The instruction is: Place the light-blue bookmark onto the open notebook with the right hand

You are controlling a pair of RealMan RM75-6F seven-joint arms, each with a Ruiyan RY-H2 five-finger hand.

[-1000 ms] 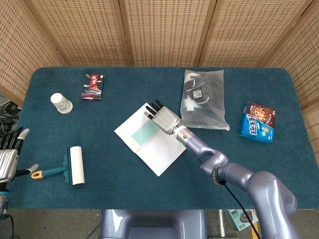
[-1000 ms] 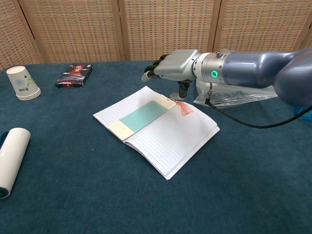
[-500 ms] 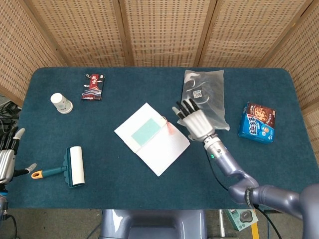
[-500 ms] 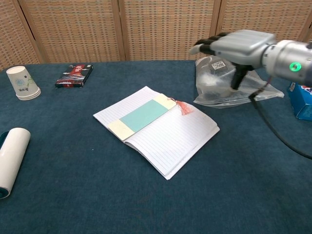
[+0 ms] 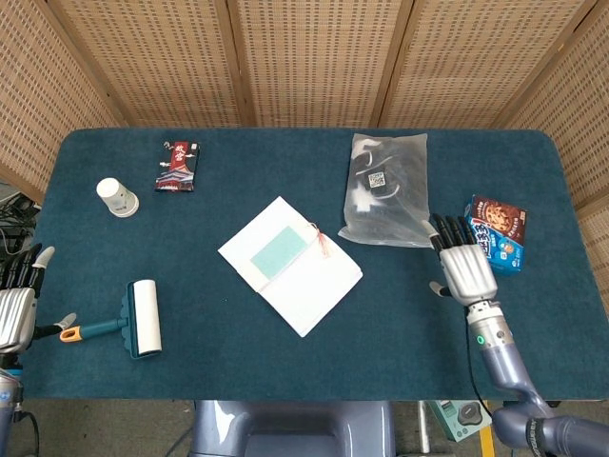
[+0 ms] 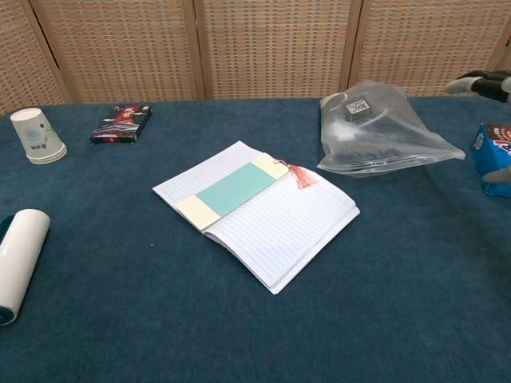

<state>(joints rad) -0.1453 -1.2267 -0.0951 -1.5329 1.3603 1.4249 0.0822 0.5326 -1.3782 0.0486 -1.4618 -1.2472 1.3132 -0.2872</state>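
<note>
The light-blue bookmark (image 5: 277,252) (image 6: 235,189) with cream ends and a red tassel lies flat on the left page of the open notebook (image 5: 314,286) (image 6: 287,227) in the middle of the table. My right hand (image 5: 463,265) is far off to the right, near the blue box, fingers spread and holding nothing; only its fingertips (image 6: 479,82) show at the chest view's right edge. My left hand (image 5: 16,300) hangs at the table's left edge, fingers apart and empty.
A clear plastic bag (image 5: 388,190) (image 6: 379,136) lies right of the notebook. A blue snack box (image 5: 495,233) is at the far right. A paper cup (image 5: 116,197), a dark snack packet (image 5: 178,166) and a lint roller (image 5: 141,319) sit on the left.
My right hand let go of the bookmark, lifted off the notebook and drew back to the right, past the plastic bag. The bookmark stays on the page.
</note>
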